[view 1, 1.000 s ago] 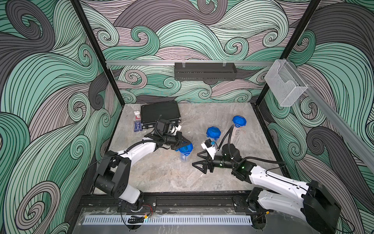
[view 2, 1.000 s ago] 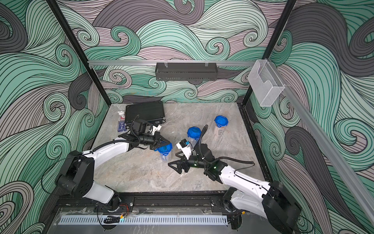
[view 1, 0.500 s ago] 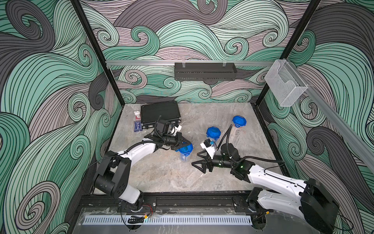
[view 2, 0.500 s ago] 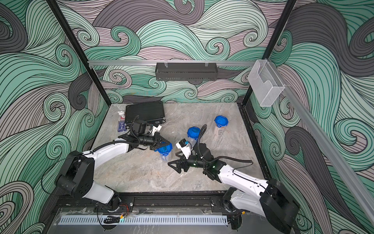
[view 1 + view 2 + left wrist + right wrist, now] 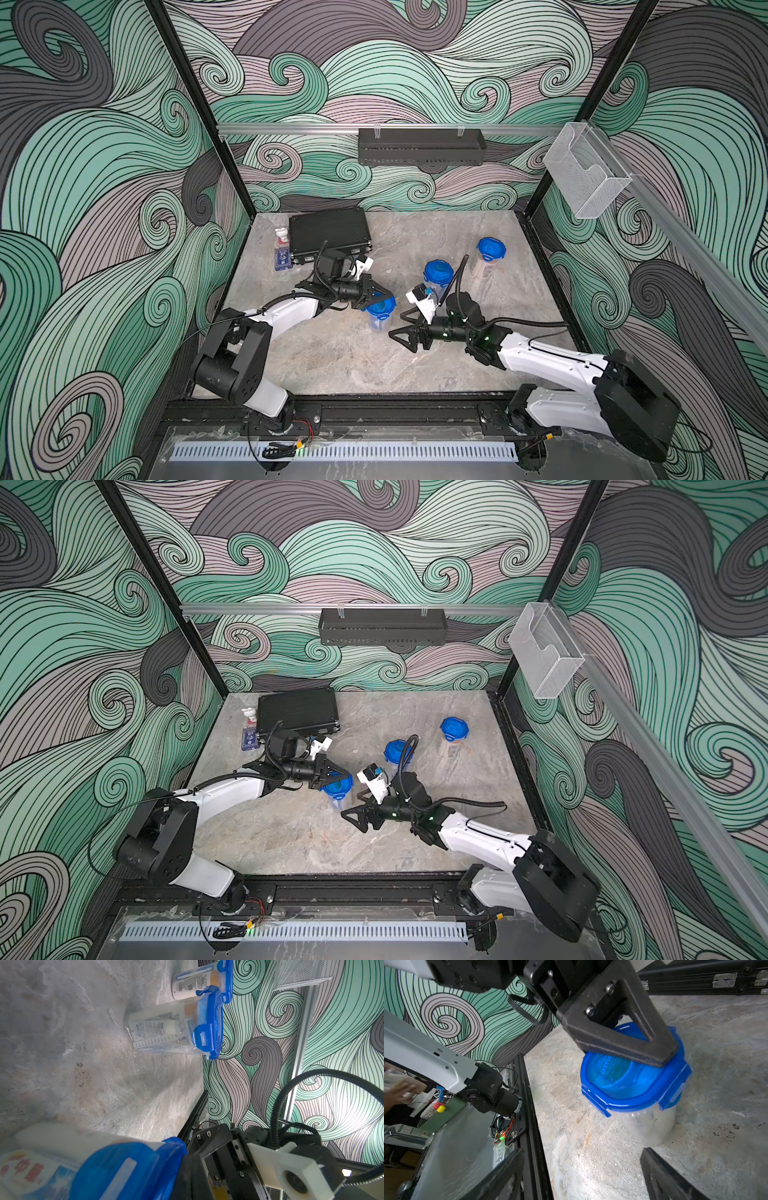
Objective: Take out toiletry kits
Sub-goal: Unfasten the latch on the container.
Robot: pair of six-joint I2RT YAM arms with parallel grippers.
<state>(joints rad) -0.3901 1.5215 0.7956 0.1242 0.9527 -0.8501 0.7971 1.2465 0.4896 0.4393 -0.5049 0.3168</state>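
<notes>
Beneath the left gripper (image 5: 382,293) — a lidded toiletry kit (image 5: 379,319).

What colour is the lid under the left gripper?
Blue lid; clearest in the right wrist view.

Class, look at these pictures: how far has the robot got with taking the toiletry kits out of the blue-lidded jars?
Done: nothing yet. The near jar, middle jar and far jar are all closed, with the kits inside.
In hand: the shut left gripper sits on the near jar's lid; the open right gripper is beside that jar.
Left: open each jar and lift the kits out.
</notes>
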